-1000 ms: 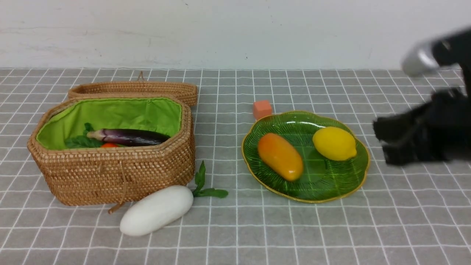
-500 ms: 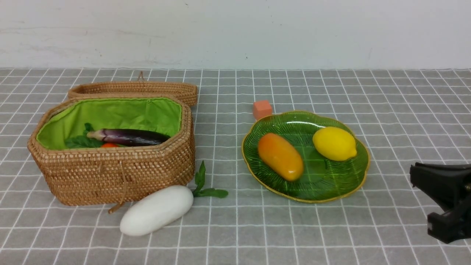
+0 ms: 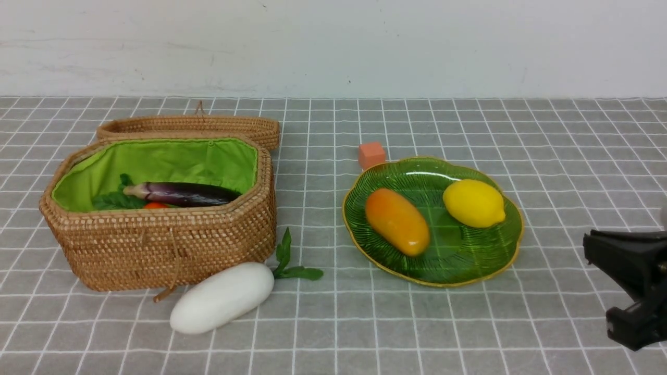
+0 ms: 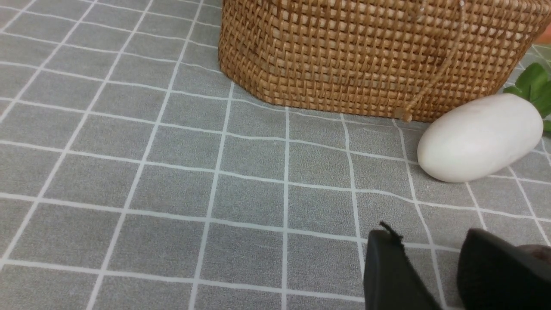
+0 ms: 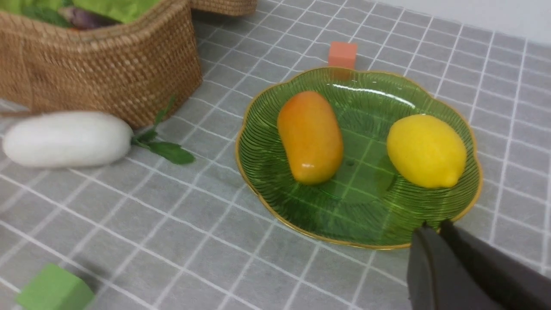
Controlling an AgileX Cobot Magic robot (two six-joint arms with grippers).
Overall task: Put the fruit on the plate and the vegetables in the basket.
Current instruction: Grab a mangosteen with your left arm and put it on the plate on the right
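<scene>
The green plate [image 3: 469, 263] holds the orange-yellow mango-like fruit [image 3: 397, 221] and the lemon [image 3: 473, 203]. In the basket [image 3: 167, 245] lie the aubergine [image 3: 182, 193] and a bit of a red tomato among green leaves. The white vegetable [image 3: 221, 298] rests on the table against the basket's front. My right gripper [image 5: 434, 227] is shut and empty, raised beside the plate's near right rim. My left gripper [image 4: 428, 241] is open over bare cloth, short of the white vegetable [image 4: 480, 137]. A dark purple-brown sliver [image 4: 538, 252] peeks past one finger.
The basket's woven lid [image 3: 193, 126] lies behind it. A small orange cube [image 3: 371, 154] stands at the plate's far edge. A green cube [image 5: 54, 292] sits on the near cloth. The right arm's black bulk [image 3: 633, 281] fills the right edge.
The right arm has dropped from beside the plate's right side down to the near right edge of the view and has hardly moved since. Fruit and vegetables lie as before.
</scene>
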